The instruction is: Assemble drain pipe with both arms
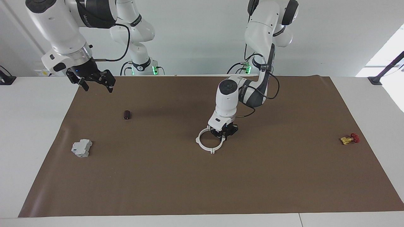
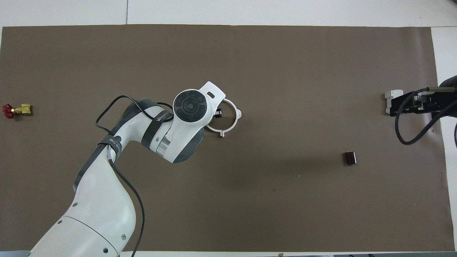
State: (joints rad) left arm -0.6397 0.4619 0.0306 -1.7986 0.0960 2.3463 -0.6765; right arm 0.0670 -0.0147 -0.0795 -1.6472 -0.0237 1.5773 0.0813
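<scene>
The drain pipe point(image 1: 198, 141) lies on the brown mat point(image 1: 202, 189) near its middle as one white ring with outer tabs. My left gripper point(image 1: 224, 134) is down at the ring's rim, on the side toward the left arm's end of the table. In the overhead view the left wrist covers that gripper and part of the ring point(image 2: 236, 115). My right gripper point(image 1: 94, 82) is open and empty, raised in the air over the mat's edge at the right arm's end. It also shows in the overhead view point(image 2: 394, 107).
A small dark cylinder point(image 1: 127, 114) and a grey blocky box point(image 1: 81, 148) sit toward the right arm's end. A small red and yellow valve point(image 1: 349, 138) lies toward the left arm's end. The mat lies on a white table point(image 1: 31, 126).
</scene>
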